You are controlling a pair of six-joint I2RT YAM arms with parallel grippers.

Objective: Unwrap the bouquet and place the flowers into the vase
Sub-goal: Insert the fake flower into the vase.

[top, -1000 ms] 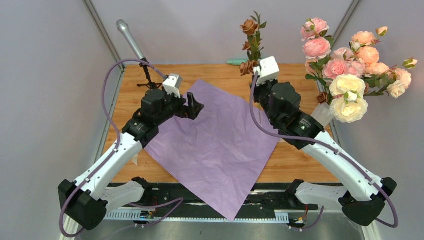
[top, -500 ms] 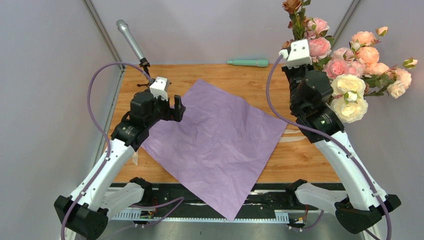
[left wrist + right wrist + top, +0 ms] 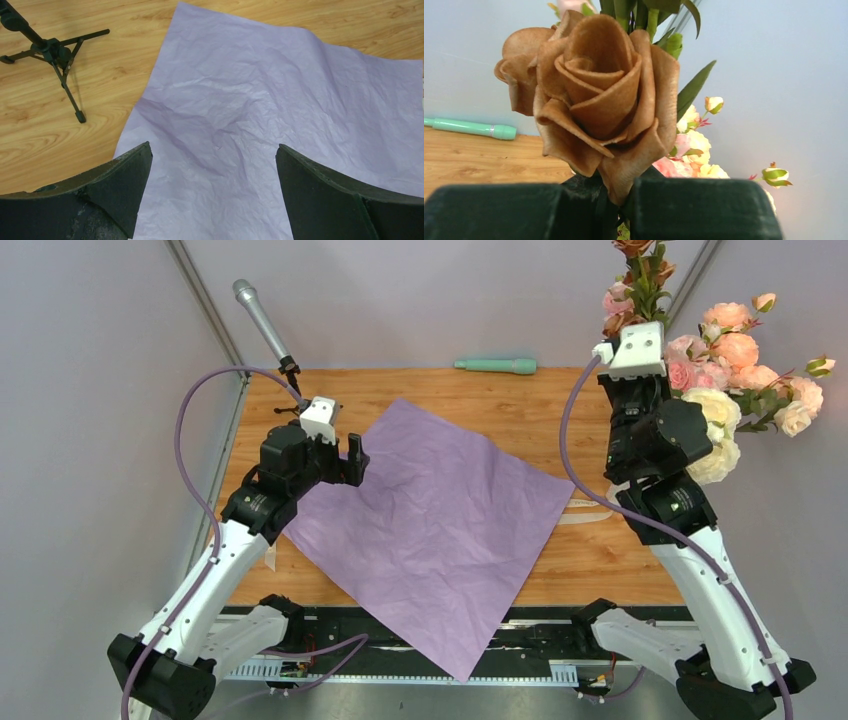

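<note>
Now the right hand point(image 3: 634, 325) is clenching the flowers point(image 3: 640, 265) by their stems at upper right, seemingly mid-transfer. The left hand point(image 3: 355, 452) is hanging released over the paper point(image 3: 440, 530). Next probably calls for steering the stems into the vase, hidden here.

No writing, label, brand, number or sign can be read in any view. The crinkled lilac paper sheet point(image 3: 440, 530) lying across the wooden desk point(image 3: 600, 570) is plain. The mint-green plastic cylinder point(image 3: 495, 366) at the desk's far edge carries no legible mark. The small white boxy housing point(image 3: 320, 418) on the left arm's wrist shows only tiny dark dots, too small to tell.
</note>
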